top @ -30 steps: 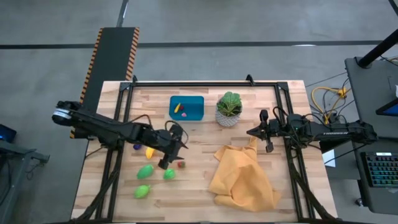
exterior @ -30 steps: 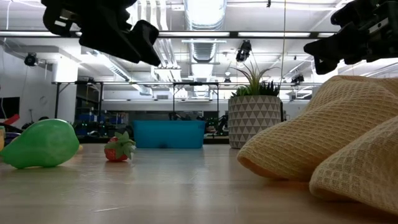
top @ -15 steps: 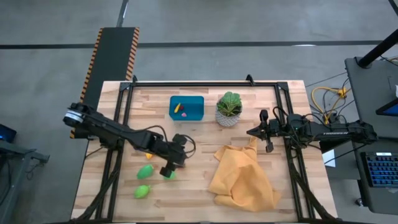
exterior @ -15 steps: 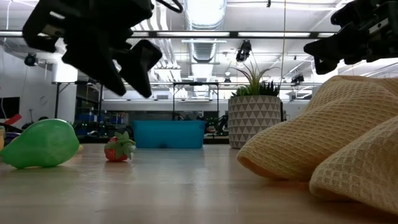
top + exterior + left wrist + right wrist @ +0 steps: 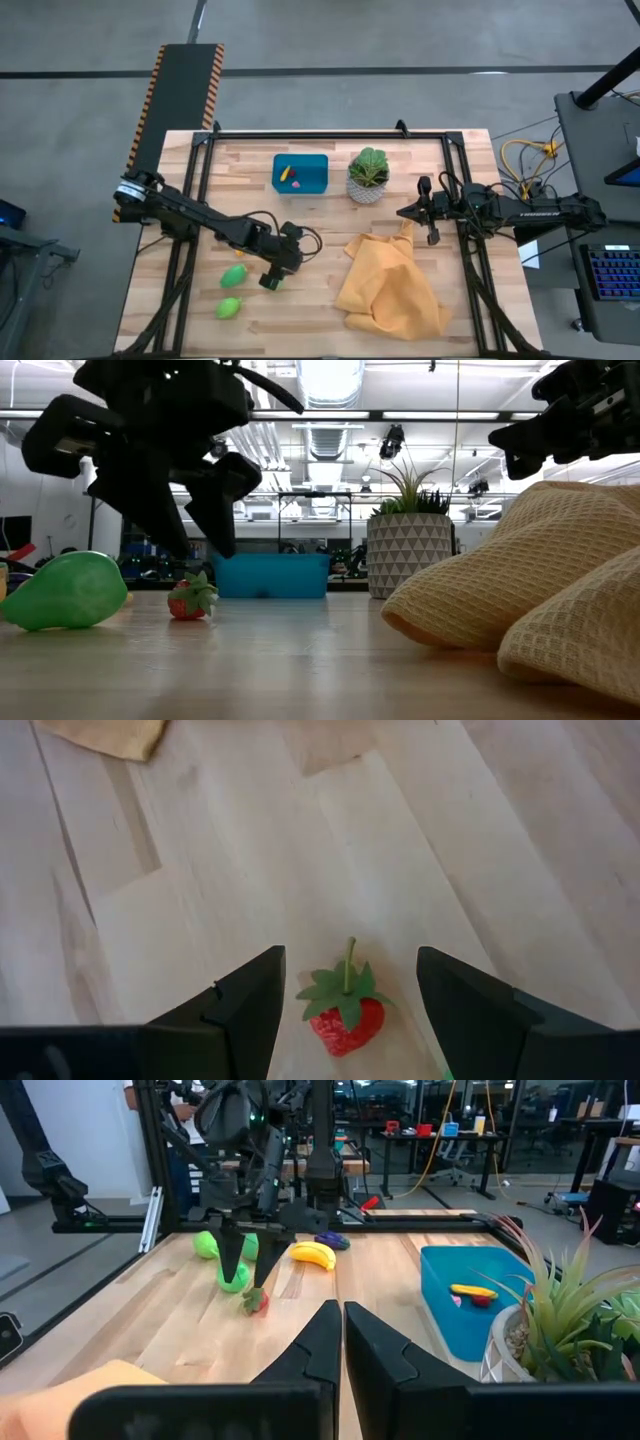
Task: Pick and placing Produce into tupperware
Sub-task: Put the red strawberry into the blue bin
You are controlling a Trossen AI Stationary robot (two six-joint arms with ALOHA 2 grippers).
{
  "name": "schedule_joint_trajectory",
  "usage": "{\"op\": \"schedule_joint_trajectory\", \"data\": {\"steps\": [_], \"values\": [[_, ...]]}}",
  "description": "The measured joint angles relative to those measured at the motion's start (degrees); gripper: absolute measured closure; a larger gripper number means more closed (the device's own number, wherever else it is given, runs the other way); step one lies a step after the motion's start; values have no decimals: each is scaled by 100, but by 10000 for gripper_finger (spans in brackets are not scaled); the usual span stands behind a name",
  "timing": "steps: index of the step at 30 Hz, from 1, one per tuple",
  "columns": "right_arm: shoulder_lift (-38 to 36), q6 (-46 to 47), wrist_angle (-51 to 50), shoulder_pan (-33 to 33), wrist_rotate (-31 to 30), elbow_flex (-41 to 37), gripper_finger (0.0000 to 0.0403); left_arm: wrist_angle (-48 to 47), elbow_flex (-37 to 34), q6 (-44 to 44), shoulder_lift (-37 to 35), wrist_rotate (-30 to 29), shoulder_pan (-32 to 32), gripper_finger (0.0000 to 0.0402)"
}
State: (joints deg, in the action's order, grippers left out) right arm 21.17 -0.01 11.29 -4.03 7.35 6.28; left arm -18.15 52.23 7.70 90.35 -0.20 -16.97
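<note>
No brand, label or writing can be read anywhere.

The left pincer (image 5: 345, 1005) hangs open just above a strawberry (image 5: 345, 1017), which lies on the worktop (image 5: 320, 300) between the two fingers (image 5: 240, 1010); whether either finger touches it cannot be told. In the low view the strawberry (image 5: 190, 600) sits on the wood under the dark fingers. The tupperware (image 5: 300, 172) stands well apart from it, toward the far edge, just beside the plant pot (image 5: 368, 178); it holds three small pieces, one yellow, one red and one pink.

Out on the worktop: one strawberry, three green pieces (image 5: 234, 275), though one is partly hidden by the left pincer in the high view, one banana (image 5: 312, 1255) and one purple piece (image 5: 333, 1240). One yellow cloth (image 5: 390, 285) lies crumpled toward the right side.

The right pincer (image 5: 432, 238) is closed on nothing, held above the cloth's corner near the pot.
</note>
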Motion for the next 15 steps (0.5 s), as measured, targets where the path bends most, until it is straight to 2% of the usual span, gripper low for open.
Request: {"op": "schedule_joint_trajectory", "data": {"steps": [15], "values": [[-2, 15, -2, -1, -2, 0, 394, 117, 22, 7, 422, -9, 0, 189]]}}
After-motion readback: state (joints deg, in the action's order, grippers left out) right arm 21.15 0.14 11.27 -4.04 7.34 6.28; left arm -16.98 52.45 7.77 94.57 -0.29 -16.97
